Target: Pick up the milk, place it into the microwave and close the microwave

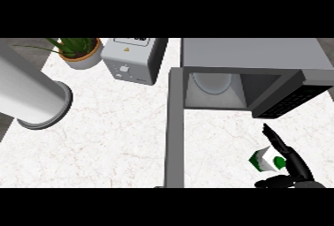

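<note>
So starting at the far left, there's a big grey cylinder (32, 95) standing upright on the white marbled counter (111, 141), its round base toward the middle. Just behind it near the back edge sits a potted plant (78, 52) in a light pot, and right beside that is a silver toaster (134, 59) with a dark panel on top. Move along and you hit the microwave (251, 55), wide open, with its door (174, 132) swung out toward the viewer so it reads as a long grey strip running down the counter. Inside the cavity you can see the pale round turntable (212, 81), and the dark control panel (287, 101) slants off on the right side. Below and in front of that panel, at the lower right, is the right hand (294, 170), black, with its fingers open beside the milk (264, 160), a small white and green carton. One finger points straight up toward the microwave while the thumb curls in under the carton. The milk is outside the microwave, to the right of the open door.
</note>
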Available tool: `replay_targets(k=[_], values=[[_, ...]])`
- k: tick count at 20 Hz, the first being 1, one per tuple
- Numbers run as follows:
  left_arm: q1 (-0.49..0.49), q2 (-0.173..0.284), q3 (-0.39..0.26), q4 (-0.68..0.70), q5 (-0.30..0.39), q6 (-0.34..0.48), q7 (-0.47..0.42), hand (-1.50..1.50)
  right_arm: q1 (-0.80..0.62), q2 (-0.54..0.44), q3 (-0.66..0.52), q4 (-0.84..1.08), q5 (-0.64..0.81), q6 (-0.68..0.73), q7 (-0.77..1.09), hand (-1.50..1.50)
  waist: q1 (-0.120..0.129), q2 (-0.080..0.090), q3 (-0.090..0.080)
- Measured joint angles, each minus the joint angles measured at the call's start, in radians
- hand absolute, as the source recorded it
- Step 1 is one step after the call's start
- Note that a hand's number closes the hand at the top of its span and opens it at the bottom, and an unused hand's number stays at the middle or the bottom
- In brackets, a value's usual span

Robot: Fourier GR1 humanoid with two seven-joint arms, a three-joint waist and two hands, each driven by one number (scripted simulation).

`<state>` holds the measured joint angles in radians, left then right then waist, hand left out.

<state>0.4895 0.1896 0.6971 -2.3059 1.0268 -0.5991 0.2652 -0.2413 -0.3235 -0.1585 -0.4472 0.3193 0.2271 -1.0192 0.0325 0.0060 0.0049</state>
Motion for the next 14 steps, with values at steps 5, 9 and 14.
replay_targets(k=[5, 9, 14], values=[[-0.004, 0.005, -0.001, 0.004, 0.011, 0.001, 0.014, -1.50, -0.034, 0.006, 0.009, 0.050, -0.016, 0.011, -0.008, 1.50, -0.002, 0.000, -0.002], [-0.003, 0.007, 0.001, 0.006, 0.023, -0.004, 0.020, -1.50, -0.049, 0.009, 0.033, 0.063, -0.012, 0.014, -0.020, 1.50, 0.001, -0.001, -0.005], [-0.012, 0.020, 0.007, 0.012, 0.033, -0.002, 0.029, -1.50, -0.070, 0.044, 0.055, 0.062, -0.016, 0.007, -0.030, 1.50, -0.003, 0.000, -0.004]])
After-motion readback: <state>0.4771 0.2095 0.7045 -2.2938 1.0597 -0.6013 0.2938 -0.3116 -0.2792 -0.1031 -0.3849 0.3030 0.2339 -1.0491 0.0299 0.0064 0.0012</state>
